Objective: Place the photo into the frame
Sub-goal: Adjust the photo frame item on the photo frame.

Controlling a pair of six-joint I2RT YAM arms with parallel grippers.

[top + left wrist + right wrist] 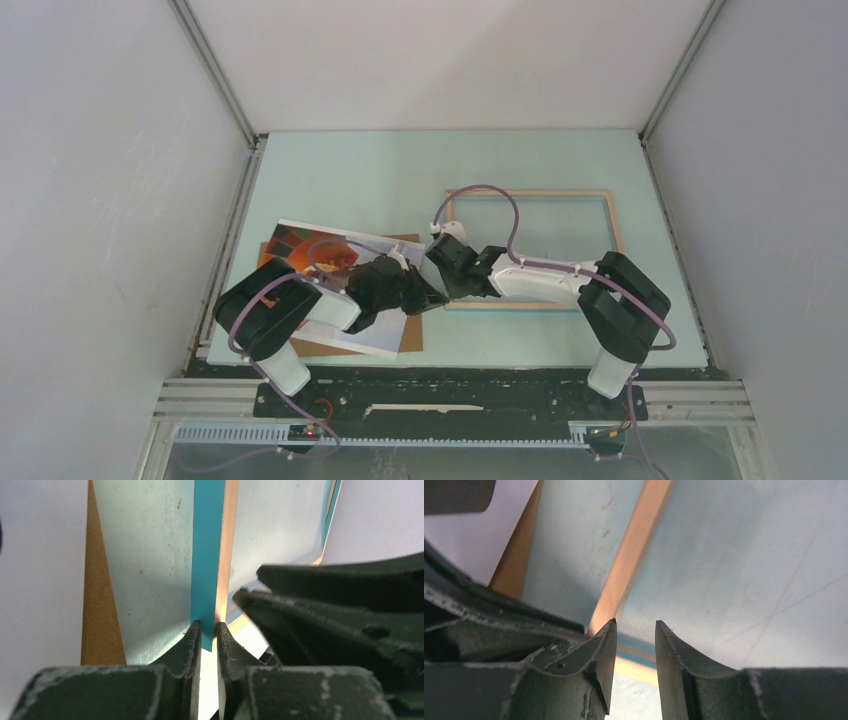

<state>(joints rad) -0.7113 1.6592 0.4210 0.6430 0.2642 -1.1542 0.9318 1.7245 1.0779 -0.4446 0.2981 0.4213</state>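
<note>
Where white walls (100,200) enclose the pale-green table (400,170), left gripper (208,630) pinches the frame (206,555); right gripper (635,630) stands part-open, empty.

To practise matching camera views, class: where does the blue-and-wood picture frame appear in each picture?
Top external: the frame lies flat, right of centre.
Left wrist: its blue-faced rail stands upright at centre, between the left gripper fingertips.
Right wrist: its wooden rail slants from top centre down to the right gripper.
Shared landmark: the brown backing board, left of the frame throughout.
</note>
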